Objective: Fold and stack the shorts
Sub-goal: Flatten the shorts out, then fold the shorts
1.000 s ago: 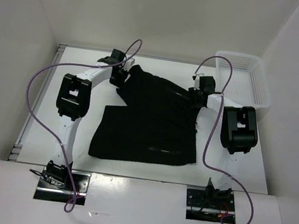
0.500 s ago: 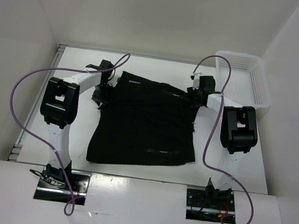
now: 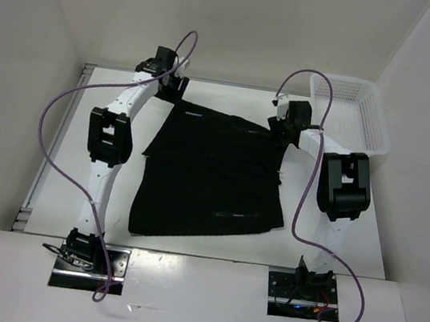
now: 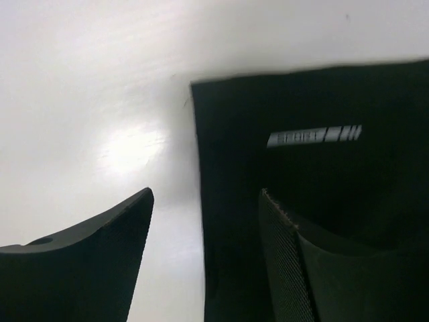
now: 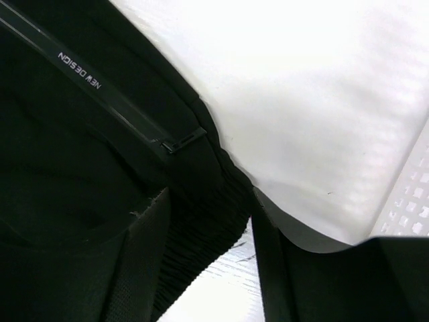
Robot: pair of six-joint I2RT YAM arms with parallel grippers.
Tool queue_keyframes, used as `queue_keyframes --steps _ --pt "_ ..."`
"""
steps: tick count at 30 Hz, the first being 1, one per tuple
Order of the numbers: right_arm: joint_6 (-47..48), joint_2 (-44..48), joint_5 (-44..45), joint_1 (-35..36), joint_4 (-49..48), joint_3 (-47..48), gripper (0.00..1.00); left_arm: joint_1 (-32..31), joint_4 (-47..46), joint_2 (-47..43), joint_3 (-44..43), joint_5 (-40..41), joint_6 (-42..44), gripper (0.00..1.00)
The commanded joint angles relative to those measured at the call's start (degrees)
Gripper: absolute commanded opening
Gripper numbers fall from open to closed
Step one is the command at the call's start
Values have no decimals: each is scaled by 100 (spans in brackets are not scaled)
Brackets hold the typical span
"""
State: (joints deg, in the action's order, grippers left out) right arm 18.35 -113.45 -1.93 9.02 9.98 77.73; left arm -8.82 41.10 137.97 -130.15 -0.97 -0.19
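The left gripper point(image 4: 205, 194) gapes empty over the shorts point(image 4: 322, 87); the white label point(image 4: 314, 136) ahead is too blurred to read. The right gripper point(image 5: 208, 194), half-parted, straddles the waistband point(image 5: 201, 235); the zipper strip point(image 5: 79, 70) ahead-left reads "NEW DESIGN".

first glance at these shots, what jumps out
The black shorts dominate, spread across the middle of the white table between the two arms. A white mesh basket sits in the far right corner, apart from the cloth. Each tool hangs open over a far corner of the shorts: the left tool at the left one, the right tool astride the ribbed waistband.
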Motion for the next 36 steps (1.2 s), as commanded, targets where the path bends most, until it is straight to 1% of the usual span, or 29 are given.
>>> queue_keyframes --steps 1,2,4,5,6,8,10,16,18,20,21,22,23,24,25,26,27,28,29,30,31,32,35,36 --pt "107 -37 -26 12 -128 373 57 -111 56 773 -981 -280 19 72" --pt "107 -89 -26 12 -128 426 58 -111 134 1132 -1282 -281 19 73" --pt "107 -90 -26 12 -128 427 62 -111 389 1546 -1976 -386 19 76" --pt "107 -168 -26 12 -128 488 63 -111 512 1984 -2762 -386 19 76" --pt "107 -221 26 12 -128 488 64 -111 739 2197 -3162 -386 19 76" --pt "29 -291 26 12 -128 488 66 -111 890 2584 -3761 -448 19 78" --pt "28 -345 114 12 -128 488 66 -164 891 2638 -3851 -448 19 80" --pt "28 -617 -96 12 3 488 66 -217 891 2752 -3624 -377 19 80" --pt "28 -731 -97 12 4 488 66 -217 1039 2753 -3623 -482 19 80" --pt "28 -731 -167 12 74 488 64 -217 1119 2805 -3553 -596 19 77" --pt "81 -784 -237 12 74 488 62 -217 1119 2805 -3483 -597 19 74" --pt "81 -784 -298 12 135 488 57 -217 1172 2805 -3482 -597 19 69" --pt "81 -784 -299 12 136 488 53 -217 1172 2805 -3482 -597 19 56" --pt "81 -784 -299 12 136 488 49 -217 1233 2858 -3482 -667 19 48" --pt "81 -836 -299 12 136 436 39 -217 1234 2858 -3482 -720 19 39" --pt "81 -837 -299 12 136 436 34 -217 1234 2858 -3482 -720 19 19" --pt "81 -837 -299 12 136 436 29 -217 1234 2858 -3482 -720 19 12" --pt "81 -837 -299 12 136 436 22 -217 1234 2858 -3578 -720 19 6" --pt "81 -785 -299 12 136 436 19 -217 1234 2797 -3649 -720 19 2" --pt "142 -784 -299 12 136 488 16 -217 1234 2797 -3754 -659 19 0" --pt "238 -714 -247 12 136 488 14 -217 1294 2797 -3877 -606 19 0" --pt "309 -714 -246 12 136 558 10 -217 1295 2797 -4226 -554 19 0" --pt "529 -459 -167 12 84 681 5 -217 1340 2744 -4957 -229 19 0" --pt "599 -389 -80 12 83 734 5 -217 1226 2483 -4820 -141 19 0"
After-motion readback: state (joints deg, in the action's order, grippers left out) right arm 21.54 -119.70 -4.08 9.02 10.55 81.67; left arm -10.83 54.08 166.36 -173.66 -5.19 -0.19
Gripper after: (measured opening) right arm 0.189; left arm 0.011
